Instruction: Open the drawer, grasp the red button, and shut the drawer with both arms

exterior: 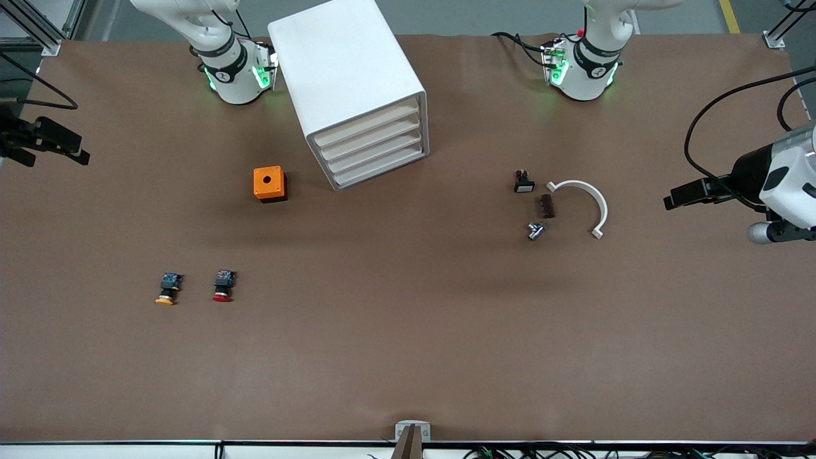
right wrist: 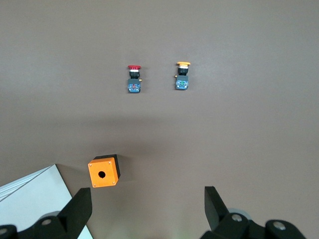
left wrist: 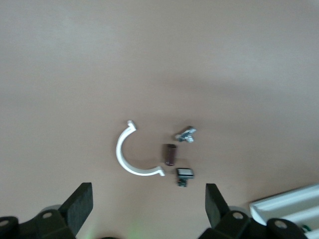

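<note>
Above, both arms waited at the counter's [exterior: 408, 357] ends: left gripper [left wrist: 148, 209] and right gripper [right wrist: 147, 209], jaws spread. Drawer cabinet [exterior: 354, 89] stood shut near the robots' edge; red button [exterior: 223, 285] lay toward the right arm's end.

The table holds one white drawer cabinet [exterior: 357, 89] with four drawers, all shut. Three push buttons lie about: one red-capped button [exterior: 223, 285], one orange-yellow-capped button [exterior: 168, 289] and one black button with a white face [exterior: 524, 182]. There is one orange box [exterior: 269, 183], one white curved bracket [exterior: 583, 204], one brown block [exterior: 547, 206] and one small metal part [exterior: 535, 231].
</note>
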Robot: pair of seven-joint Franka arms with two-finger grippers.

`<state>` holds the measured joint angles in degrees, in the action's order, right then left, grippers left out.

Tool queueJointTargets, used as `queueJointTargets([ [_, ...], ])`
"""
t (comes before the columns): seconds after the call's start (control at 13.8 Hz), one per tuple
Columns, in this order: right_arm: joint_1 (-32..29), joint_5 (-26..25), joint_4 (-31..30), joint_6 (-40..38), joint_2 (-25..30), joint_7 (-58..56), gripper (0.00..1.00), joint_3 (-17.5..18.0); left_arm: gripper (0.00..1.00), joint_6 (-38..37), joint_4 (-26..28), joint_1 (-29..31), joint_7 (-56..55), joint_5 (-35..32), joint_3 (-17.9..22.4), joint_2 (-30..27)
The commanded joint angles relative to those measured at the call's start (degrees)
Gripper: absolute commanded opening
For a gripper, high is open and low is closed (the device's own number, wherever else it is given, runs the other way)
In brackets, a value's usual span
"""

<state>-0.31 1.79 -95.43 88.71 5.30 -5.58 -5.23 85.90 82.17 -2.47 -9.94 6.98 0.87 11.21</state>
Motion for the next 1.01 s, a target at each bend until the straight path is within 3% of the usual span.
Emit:
queueJointTargets([
  [0.0,0.22,-0.39,-3.09,1.11,2.87,-0.4,1.0,0.49,0.99,4.95,7.71,-0.87,0.8,-2.76,0.45,-5.48],
  [0.22,0.75,-0.39,-4.15,1.37,3.93,-0.13,1.0,0.57,0.99,12.25,17.21,-0.87,0.8,-3.37,0.36,-11.63],
  [0.36,0.75,-0.39,-4.06,1.2,3.93,-0.13,1.0,0.57,0.99,13.85,19.95,-0.87,0.8,-3.37,0.28,-14.19],
  [0.94,0.84,-1.53,-4.06,1.2,4.02,0.13,1.0,0.57,1.0,12.89,14.52,-1.04,0.45,-5.31,-0.16,-14.82],
])
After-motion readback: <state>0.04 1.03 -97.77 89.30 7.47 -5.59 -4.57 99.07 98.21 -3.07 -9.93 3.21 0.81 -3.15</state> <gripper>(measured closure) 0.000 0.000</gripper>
